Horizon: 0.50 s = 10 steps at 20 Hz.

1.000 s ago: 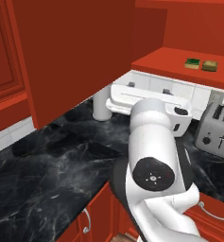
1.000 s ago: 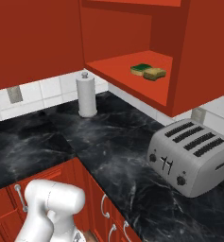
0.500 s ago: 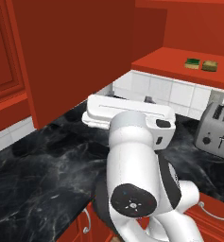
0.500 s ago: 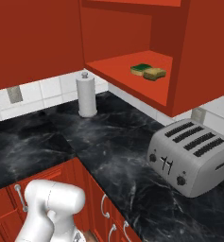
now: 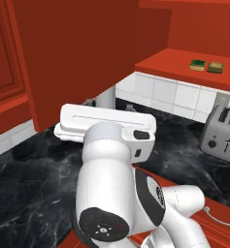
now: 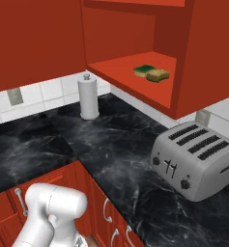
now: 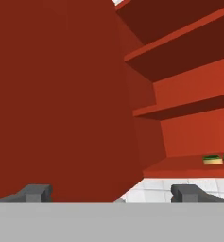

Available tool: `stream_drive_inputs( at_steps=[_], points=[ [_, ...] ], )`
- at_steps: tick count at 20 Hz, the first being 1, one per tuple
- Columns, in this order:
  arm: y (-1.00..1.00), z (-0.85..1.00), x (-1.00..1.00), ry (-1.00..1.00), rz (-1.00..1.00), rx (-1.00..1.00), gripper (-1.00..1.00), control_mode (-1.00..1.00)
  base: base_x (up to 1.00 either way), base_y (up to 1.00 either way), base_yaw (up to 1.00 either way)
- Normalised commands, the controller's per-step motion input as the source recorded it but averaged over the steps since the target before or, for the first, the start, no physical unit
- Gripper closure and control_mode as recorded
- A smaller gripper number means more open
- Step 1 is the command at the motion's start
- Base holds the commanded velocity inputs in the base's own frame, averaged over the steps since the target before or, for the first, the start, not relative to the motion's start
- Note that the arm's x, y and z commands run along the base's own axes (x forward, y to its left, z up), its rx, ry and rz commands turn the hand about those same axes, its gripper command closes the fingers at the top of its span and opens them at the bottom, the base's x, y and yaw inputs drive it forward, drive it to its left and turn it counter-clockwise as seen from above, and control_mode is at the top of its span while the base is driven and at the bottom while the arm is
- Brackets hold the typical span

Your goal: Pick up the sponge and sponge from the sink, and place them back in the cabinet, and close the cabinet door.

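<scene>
From my left base camera, my arm (image 5: 121,193) is a run of fat, glossy white rounded shells joined by dark grey bands, with 1 black end cap carrying small red and white markings and a long flat white link with a thin grey groove and a dark oval inset. From the right base camera I see a smooth white domed joint housing (image 6: 55,207) on a cylindrical white link. On the hand camera, my gripper (image 7: 111,193) ends in 2 small, blocky dark grey fingertips (image 7: 36,192).

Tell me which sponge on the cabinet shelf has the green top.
The green-topped sponge, lying beside the tan sponge and farther from the shelf's right wall.
</scene>
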Motion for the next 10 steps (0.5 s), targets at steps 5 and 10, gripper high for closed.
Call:
stream_drive_inputs(
  at_steps=[5, 10],
  points=[
    [0.41, 0.0, 0.0, 0.0, 0.01, 0.0, -1.0, -1.0, 0.0, 0.0, 0.0],
    [0.45, 0.0, 0.0, 0.0, 0.0, 0.0, -1.0, -1.0, 0.0, 0.0, 0.0]
  ],
)
